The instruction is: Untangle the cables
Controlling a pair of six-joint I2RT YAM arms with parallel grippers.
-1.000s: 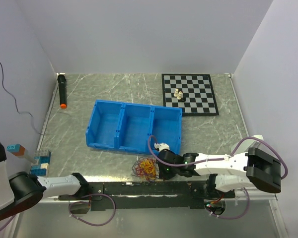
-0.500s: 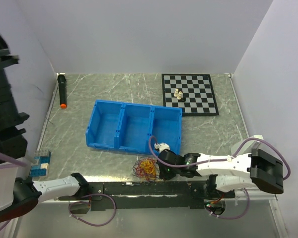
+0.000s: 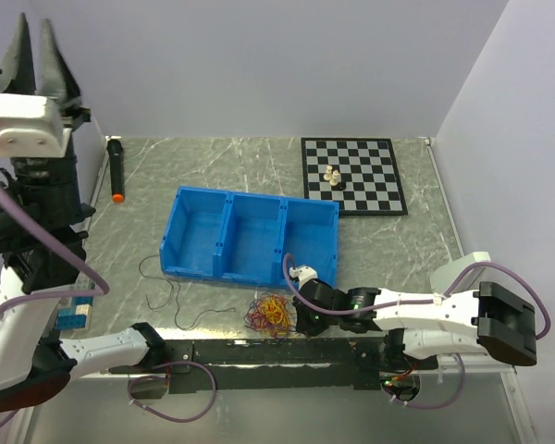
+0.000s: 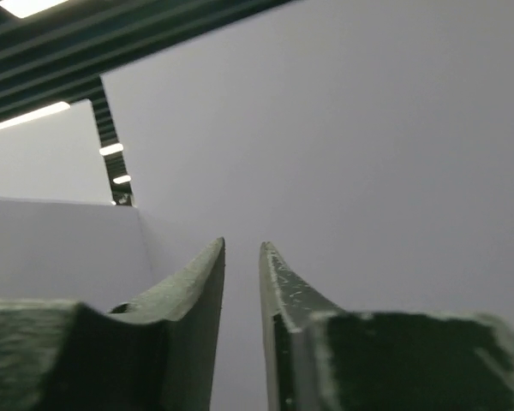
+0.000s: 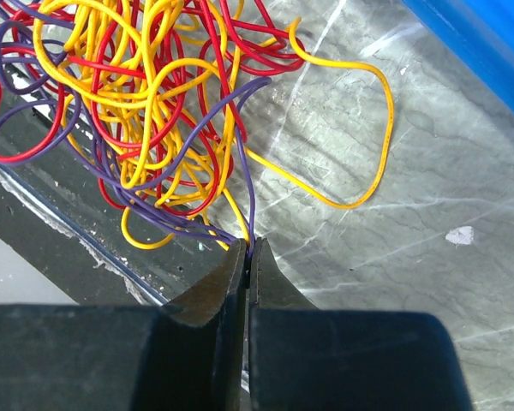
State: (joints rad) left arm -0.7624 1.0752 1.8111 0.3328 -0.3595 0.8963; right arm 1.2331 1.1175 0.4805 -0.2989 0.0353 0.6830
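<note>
Black cable (image 3: 176,301) now lies apart from tangle (image 3: 274,314).

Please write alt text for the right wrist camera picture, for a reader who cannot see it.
The right gripper is shut on a purple wire that leads out of a tangle of yellow, red and purple cables. The tangle lies by the edge of a grey marbled table, with a blue bin in the top right corner.

Glossy plastic-coated cables (image 5: 154,90), smooth marbled table (image 5: 394,257), glossy blue plastic bin (image 3: 199,264)
</note>
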